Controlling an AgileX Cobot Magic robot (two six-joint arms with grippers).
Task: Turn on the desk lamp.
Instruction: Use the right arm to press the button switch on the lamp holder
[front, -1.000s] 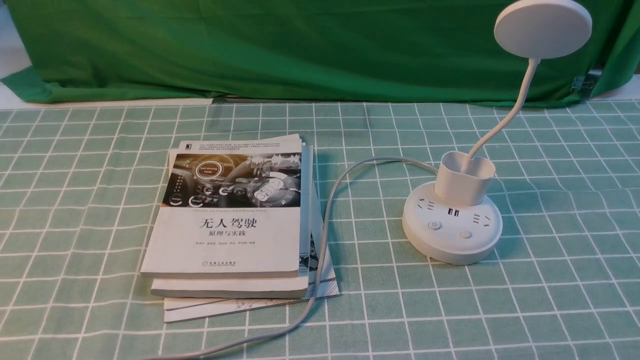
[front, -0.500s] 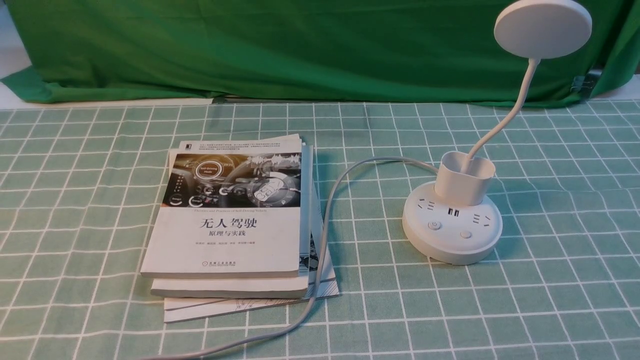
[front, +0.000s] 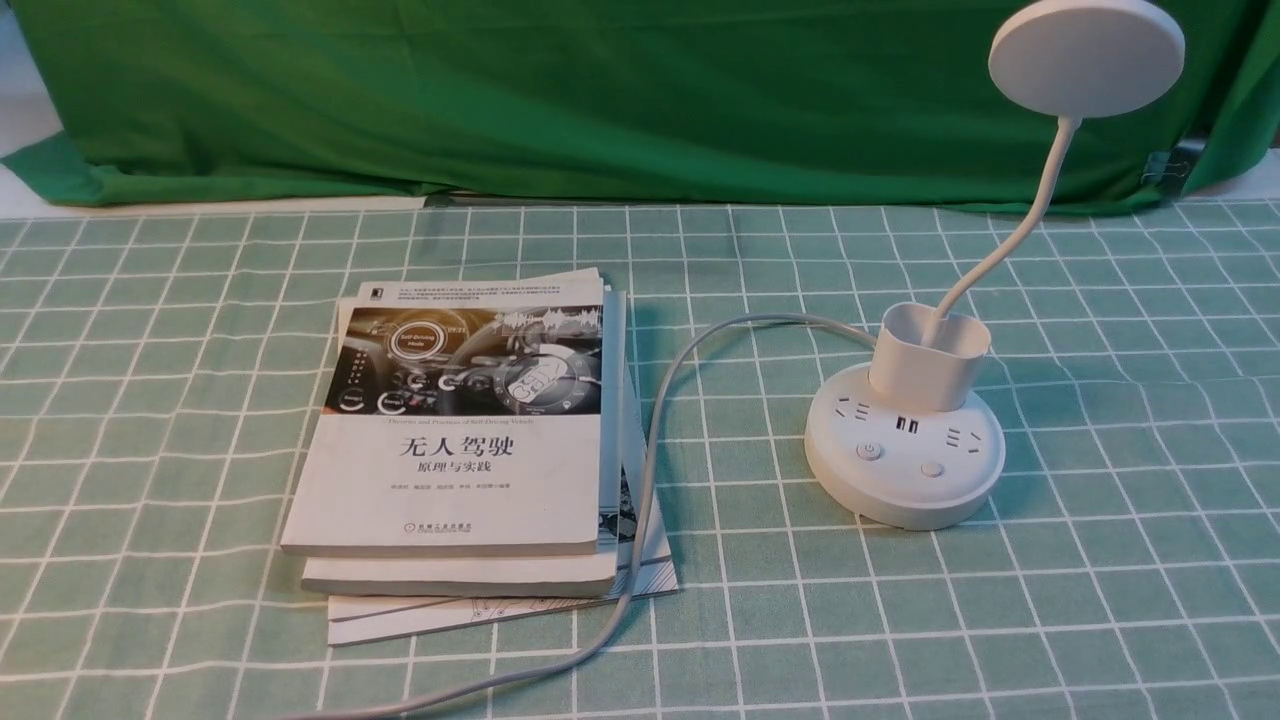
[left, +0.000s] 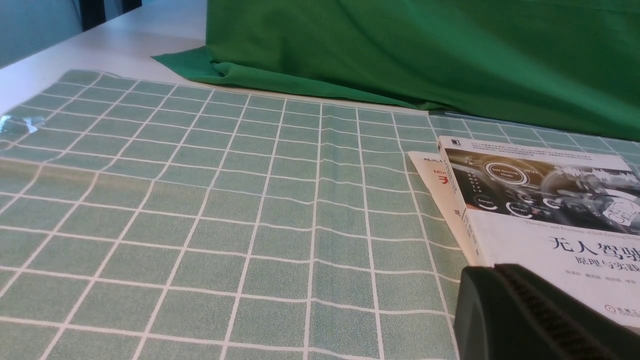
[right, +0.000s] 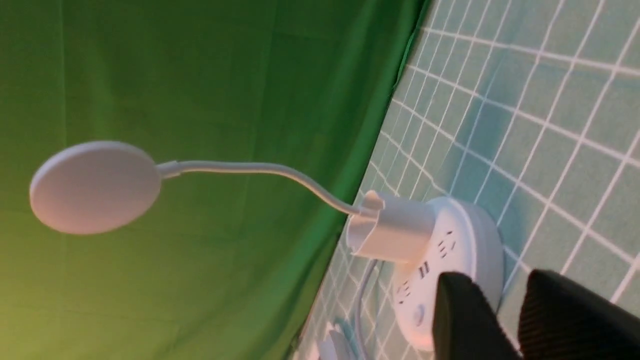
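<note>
Right pincer, fingers a little parted and holding nothing, hangs low over the checked table with the desk lamp just ahead of its tips, near but not touching. By the look of it, the job has not begun: the lamp's disc head shows no glow, and neither of the two buttons on the round base has a finger on it. What is left is the whole of it, closing the gap to the base and pressing a button. Which of the two lights the lamp cannot be read from here. From the right wrist, one button sits at the very edge of a dark finger and the other is hidden. The left pincer shows only one ribbed finger, cut off by the frame, so I cannot tell whether it is spread or pressed together; a stack of books lies just ahead of it. Neither arm appears from the front. The grey cord runs out of the picture, its plug unseen.
</note>
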